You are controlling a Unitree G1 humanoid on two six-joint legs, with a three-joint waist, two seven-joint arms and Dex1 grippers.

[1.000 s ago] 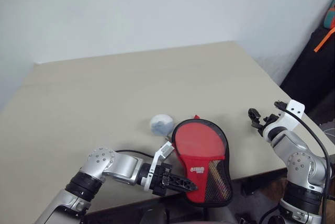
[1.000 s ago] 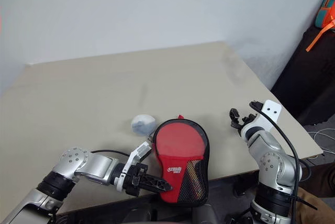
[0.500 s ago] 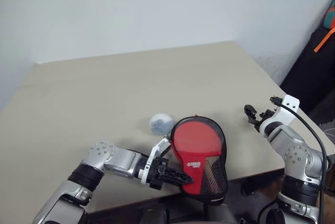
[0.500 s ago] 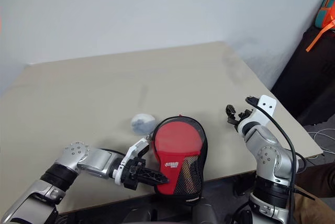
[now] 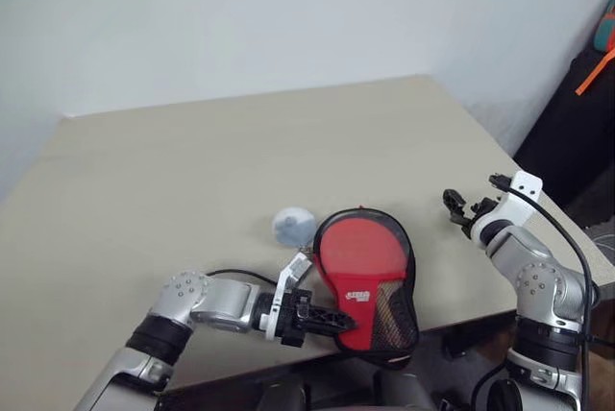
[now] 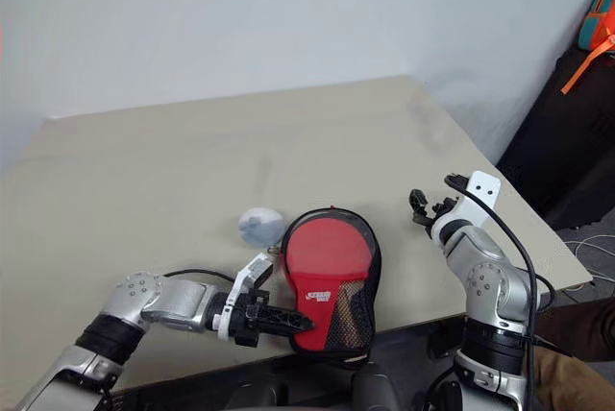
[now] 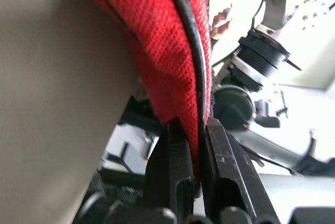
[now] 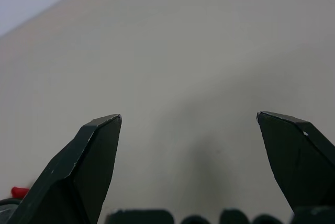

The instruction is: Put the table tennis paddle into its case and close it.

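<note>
Beige table point(image 5: 192, 171) surface is seen from the head camera; the case point(image 5: 389, 310), with the table tennis paddle point(image 5: 357, 255) inside, lies at its near edge beside a pale ball point(image 5: 293, 225). The left gripper point(image 5: 332, 320) is clamped on the case's edge. In the left wrist view, red fabric is pinched between its fingers point(image 7: 172, 166). In the right wrist view, the right gripper point(image 8: 188, 124) is spread wide over bare table.

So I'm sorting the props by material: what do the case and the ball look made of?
The case looks like fabric: the left wrist view shows a coarse red woven mesh with black piping, pinched in the left gripper, and a darker net panel shows lower down. The ball looks smooth, matte, pale grey-white, probably plastic, though that is uncertain.
</note>
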